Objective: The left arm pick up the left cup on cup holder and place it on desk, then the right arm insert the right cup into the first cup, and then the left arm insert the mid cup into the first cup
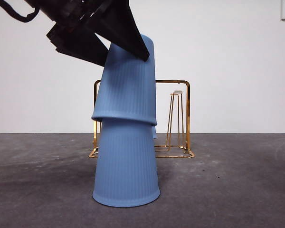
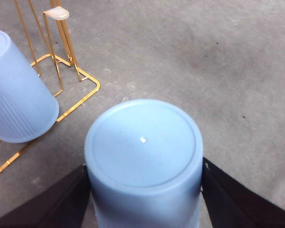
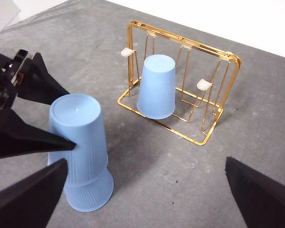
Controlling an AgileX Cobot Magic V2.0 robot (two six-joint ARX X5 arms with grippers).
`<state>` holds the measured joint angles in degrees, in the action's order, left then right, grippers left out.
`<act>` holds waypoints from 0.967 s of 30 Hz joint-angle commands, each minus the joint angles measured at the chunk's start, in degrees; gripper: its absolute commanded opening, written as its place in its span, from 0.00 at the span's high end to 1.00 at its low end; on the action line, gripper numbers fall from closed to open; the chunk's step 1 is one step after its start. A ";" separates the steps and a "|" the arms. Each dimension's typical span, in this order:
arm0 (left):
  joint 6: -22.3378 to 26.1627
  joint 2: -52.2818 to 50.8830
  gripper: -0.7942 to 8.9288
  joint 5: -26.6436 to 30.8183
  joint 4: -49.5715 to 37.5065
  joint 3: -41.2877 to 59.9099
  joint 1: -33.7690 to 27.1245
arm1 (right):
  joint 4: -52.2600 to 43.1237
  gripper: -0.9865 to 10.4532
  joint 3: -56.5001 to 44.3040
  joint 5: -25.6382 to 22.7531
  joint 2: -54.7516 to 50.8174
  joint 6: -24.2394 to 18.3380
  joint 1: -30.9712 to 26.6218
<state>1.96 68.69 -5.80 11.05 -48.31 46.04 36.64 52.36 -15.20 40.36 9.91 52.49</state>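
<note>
Two blue ribbed cups stand upside down and stacked on the desk (image 1: 228, 190) in front of the cup holder (image 1: 187, 109). The lower cup (image 1: 126, 166) rests on its rim. The upper cup (image 1: 128, 85) sits tilted over it. My left gripper (image 1: 126, 54) comes from the upper left and is shut on the upper cup's closed end (image 2: 142, 142), a jaw on each side. A third blue cup (image 3: 156, 85) hangs upside down in the middle of the gold rack (image 3: 228, 76). My right gripper (image 3: 146, 160) is open and empty, above the desk near the stack (image 3: 80, 128).
The rack's two outer prongs with white caps (image 3: 204, 84) are bare. In the front view the stack hides most of the rack's cup. A white wall stands behind the desk.
</note>
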 commanded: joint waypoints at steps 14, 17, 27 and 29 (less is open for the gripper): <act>-3.32 4.79 0.40 -0.02 -3.39 1.90 0.96 | -0.57 0.43 1.01 0.13 0.31 0.44 0.57; -3.98 3.82 0.40 -0.02 -3.41 1.88 0.96 | -0.63 0.43 1.01 0.13 0.35 0.46 0.57; -7.96 -10.86 0.41 2.86 -1.79 1.88 0.81 | -8.52 0.43 1.01 0.17 4.39 0.63 0.42; -9.07 -14.84 0.41 5.18 0.22 1.88 0.81 | -11.30 0.43 1.01 0.48 6.56 0.63 -0.24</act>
<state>-5.54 54.68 -1.37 10.92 -46.00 46.33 26.37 52.36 -14.90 45.89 9.93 51.90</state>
